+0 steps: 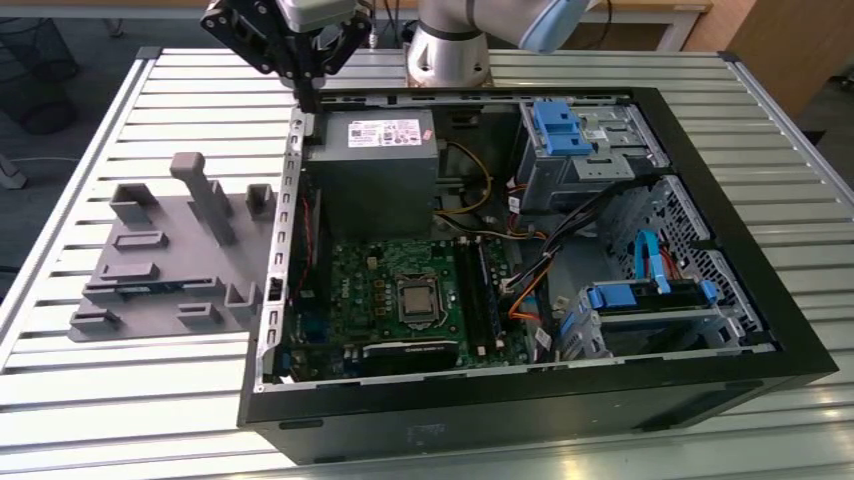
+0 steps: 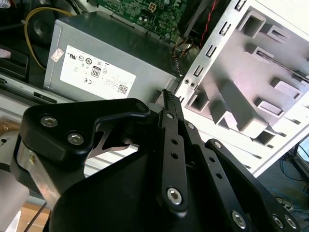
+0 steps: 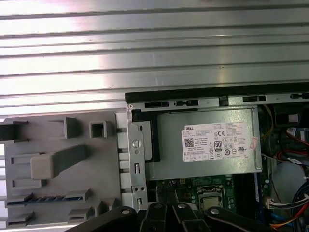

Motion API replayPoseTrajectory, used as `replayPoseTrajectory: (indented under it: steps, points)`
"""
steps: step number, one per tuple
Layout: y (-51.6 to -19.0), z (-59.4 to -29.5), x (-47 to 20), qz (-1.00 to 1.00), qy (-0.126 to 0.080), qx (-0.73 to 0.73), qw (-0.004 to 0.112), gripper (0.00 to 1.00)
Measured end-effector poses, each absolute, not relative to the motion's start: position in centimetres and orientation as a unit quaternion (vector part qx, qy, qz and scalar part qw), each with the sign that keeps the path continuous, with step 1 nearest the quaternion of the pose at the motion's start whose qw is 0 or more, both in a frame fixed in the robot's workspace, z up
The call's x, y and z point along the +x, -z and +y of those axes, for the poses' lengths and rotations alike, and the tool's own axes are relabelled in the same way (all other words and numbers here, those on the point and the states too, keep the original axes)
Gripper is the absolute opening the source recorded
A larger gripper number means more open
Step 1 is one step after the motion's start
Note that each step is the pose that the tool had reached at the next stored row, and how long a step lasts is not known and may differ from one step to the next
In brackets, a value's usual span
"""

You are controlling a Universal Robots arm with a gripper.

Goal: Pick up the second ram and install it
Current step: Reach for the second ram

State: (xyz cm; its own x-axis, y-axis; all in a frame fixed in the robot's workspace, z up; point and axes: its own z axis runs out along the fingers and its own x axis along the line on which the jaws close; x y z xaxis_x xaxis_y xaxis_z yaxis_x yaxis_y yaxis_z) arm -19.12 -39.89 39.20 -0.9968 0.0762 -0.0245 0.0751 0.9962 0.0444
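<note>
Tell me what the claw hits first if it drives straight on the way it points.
Most likely the case's metal side wall, at its rim beside the power supply; the claw hangs right above it. Depth is unclear.

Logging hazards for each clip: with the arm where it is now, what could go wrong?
1. The claw hangs close by the computer case's sheet-metal edge; a careless move could clip it.
2. The second ram lies low in the grey holder tray amid upright blocks, which may be struck during the grab.
3. Loose cables near the black slot rails might snag.
</note>
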Motion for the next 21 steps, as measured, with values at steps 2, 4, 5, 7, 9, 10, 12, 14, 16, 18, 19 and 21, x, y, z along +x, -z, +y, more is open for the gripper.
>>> replayPoseTrajectory:
  steps: [2, 4, 5, 7, 9, 10, 12, 14, 16, 18, 19, 21]
  points:
    - [-39.19, -39.89, -19.24, 0.999, -0.022, 0.038, 0.013, 0.11]
    - [-39.2, -39.89, -19.37, 0.999, -0.022, 0.038, 0.013, 0.11]
    - [-39.19, -39.9, -19.43, 0.999, -0.022, 0.038, 0.013, 0.11]
    - [-39.19, -39.89, -19.56, 0.999, -0.022, 0.038, 0.013, 0.11]
    - [-39.19, -39.89, -19.61, 0.999, -0.022, 0.038, 0.013, 0.11]
    - [-39.19, -39.89, -19.61, 0.999, -0.022, 0.038, 0.013, 0.11]
    - [-39.19, -39.89, -19.63, 0.999, -0.022, 0.038, 0.013, 0.11]
    - [-39.2, -39.89, -19.63, 0.999, -0.022, 0.038, 0.013, 0.11]
    - [-39.19, -39.89, -19.63, 0.999, -0.022, 0.038, 0.013, 0.11]
    - [-39.17, -39.89, -19.64, 0.999, -0.022, 0.038, 0.012, 0.11]
    - [-39.16, -39.9, -19.64, 0.999, -0.022, 0.038, 0.01, 0.11]
    - [-39.14, -39.9, -19.64, 0.999, -0.023, 0.038, 0.006, 0.11]
